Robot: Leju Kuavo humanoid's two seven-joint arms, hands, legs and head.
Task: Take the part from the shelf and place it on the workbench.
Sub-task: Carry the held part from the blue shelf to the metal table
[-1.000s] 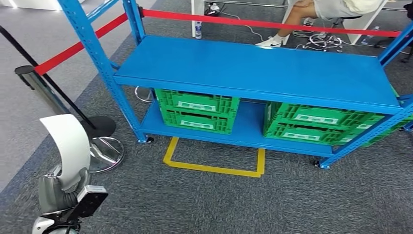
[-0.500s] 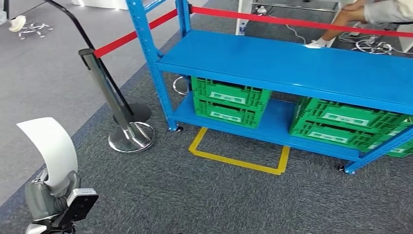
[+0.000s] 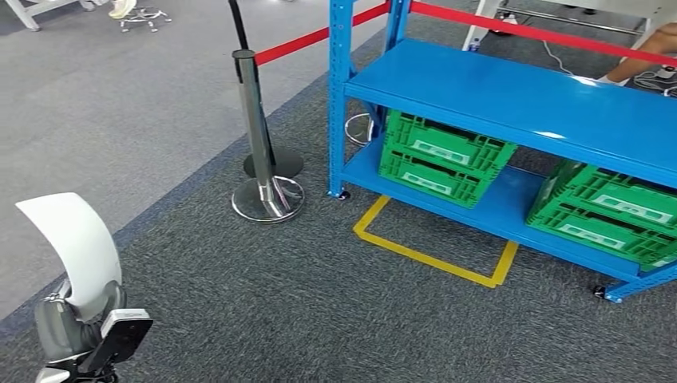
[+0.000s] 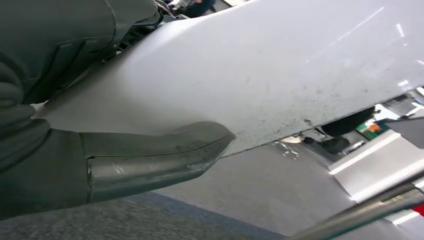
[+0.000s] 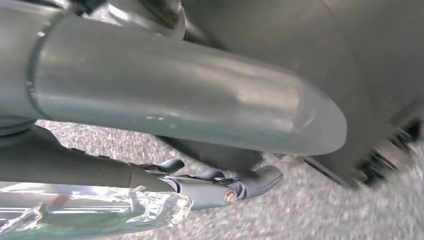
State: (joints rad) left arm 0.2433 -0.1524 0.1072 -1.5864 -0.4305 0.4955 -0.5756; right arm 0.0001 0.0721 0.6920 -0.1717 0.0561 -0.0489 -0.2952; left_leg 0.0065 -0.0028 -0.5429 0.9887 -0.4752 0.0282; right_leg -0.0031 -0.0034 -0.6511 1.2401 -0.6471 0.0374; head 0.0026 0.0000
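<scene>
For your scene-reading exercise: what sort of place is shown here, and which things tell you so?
Probably an indoor demo or test area: a blue steel shelf holding green crates, a roped-off stanchion, and yellow floor tape on grey carpet.

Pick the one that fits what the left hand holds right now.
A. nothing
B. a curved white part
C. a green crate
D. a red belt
B: the left hand grips a curved white part low at the robot's left side, and the left wrist view shows the thumb pressed against the part's white surface.
</scene>
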